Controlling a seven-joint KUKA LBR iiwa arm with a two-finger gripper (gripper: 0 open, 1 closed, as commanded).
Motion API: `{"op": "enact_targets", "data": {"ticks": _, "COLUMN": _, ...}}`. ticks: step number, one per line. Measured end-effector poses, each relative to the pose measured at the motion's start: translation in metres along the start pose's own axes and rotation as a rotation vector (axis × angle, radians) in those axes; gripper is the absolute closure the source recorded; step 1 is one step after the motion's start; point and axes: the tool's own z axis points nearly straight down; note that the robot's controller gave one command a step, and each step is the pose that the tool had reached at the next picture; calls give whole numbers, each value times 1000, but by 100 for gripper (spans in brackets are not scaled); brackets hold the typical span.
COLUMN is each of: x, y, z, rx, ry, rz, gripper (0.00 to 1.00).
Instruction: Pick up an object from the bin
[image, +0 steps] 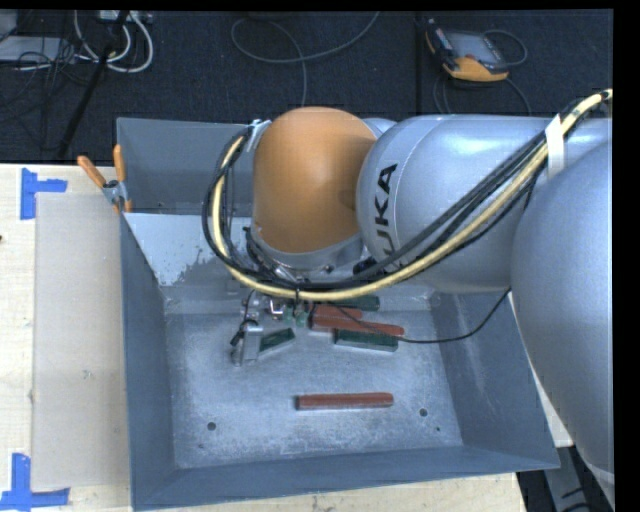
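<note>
The arm is bent down into the bin near its back wall. The end effector is lowered just beside green and brown bars; its opening cannot be told.

Scuffed matt grey metal bin, smooth orange cover.

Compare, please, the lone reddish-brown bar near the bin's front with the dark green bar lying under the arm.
The reddish-brown bar lies alone, fully in view; the dark green bar sits beside another brown bar, nearer the gripper. The reddish-brown bar looks longer than the dark green bar. Both are slim and lie flat.
</note>
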Motion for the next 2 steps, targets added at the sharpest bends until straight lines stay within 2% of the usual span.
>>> {"op": "enact_targets", "data": {"ticks": 1, "x": -16, "y": -48, "z": 90, "rx": 4, "ry": 7, "rz": 36, "gripper": 0}}
{"op": "enact_targets", "data": {"ticks": 2, "x": -22, "y": -62, "z": 141, "rx": 2, "ry": 4, "rz": -107, "gripper": 0}}
